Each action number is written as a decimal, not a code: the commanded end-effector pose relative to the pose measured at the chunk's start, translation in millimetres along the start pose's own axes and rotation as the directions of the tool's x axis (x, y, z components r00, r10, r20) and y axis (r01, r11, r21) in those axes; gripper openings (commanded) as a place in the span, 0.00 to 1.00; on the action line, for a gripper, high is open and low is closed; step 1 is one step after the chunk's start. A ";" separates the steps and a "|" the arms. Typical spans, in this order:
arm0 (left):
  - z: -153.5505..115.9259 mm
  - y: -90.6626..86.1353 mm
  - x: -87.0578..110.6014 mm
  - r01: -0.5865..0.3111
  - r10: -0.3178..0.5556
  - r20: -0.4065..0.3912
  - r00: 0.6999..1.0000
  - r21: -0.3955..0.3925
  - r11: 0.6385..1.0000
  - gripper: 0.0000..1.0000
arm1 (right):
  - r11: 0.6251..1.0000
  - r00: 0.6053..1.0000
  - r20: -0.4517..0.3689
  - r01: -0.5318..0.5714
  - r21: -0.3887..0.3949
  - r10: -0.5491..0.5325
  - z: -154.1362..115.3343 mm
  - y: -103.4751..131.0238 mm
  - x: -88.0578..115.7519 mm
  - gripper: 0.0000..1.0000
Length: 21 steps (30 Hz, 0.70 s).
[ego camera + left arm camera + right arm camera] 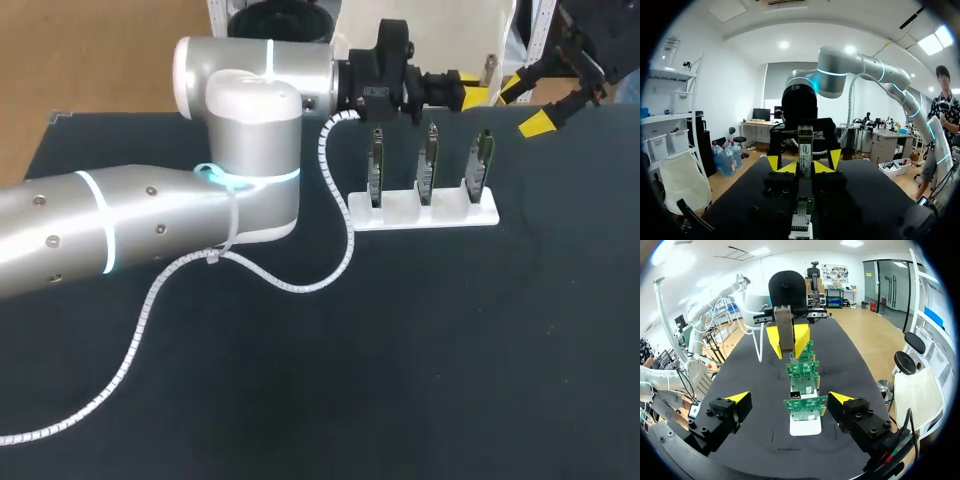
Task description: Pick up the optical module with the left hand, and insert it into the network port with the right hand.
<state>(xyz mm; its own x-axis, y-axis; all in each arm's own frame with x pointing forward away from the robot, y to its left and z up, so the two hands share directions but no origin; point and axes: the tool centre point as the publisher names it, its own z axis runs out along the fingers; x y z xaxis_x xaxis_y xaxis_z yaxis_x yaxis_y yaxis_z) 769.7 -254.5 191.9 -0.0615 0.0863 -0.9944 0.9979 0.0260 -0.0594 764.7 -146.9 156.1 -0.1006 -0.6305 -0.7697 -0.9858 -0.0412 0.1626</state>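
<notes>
The optical module (805, 145), a slim grey bar with a white label, stands upright between the yellow tips of my left gripper (804, 168), which is shut on it. In the head view, my left gripper (468, 92) is above the far end of the white rack (400, 212). That rack carries three upright green boards (427, 165) with the network ports. My right gripper (789, 399) is open and faces the left one (786, 340) across the boards (805, 407). Its fingertips (773, 162) are clear of the module. In the head view, my right gripper (525, 105) is at the table's far right.
A white spiral cable (300, 285) trails from my left arm over the black table (450, 350). My left arm's big silver elbow (250, 150) hangs over the table's left half, close to the rack.
</notes>
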 end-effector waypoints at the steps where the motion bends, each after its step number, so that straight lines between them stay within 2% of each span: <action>1: 8.0 3.8 6.1 0.006 -0.006 0.002 1.000 0.010 1.000 0.00 | 1.000 1.000 0.000 0.001 0.006 -0.001 0.6 2.3 0.0 1.00; 12: 22.5 5.1 16.4 0.041 -0.041 -0.001 0.999 0.036 0.999 0.00 | 1.000 1.000 0.000 0.001 0.006 -0.001 0.6 2.3 0.0 1.00; 21: 23.3 4.3 21.3 0.061 -0.061 0.003 0.998 0.037 0.997 0.00 | 1.000 1.000 0.000 0.001 0.006 -0.001 0.6 2.3 0.0 1.00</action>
<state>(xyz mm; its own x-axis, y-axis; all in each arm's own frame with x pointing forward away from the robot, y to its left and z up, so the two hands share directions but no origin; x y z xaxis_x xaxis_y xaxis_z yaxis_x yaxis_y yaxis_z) 771.4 -275.1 170.0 -0.1212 0.0826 -0.9892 0.9925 -0.0029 -0.1219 764.7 -146.9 156.1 -0.1006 -0.6305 -0.7697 -0.9858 -0.0412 0.1626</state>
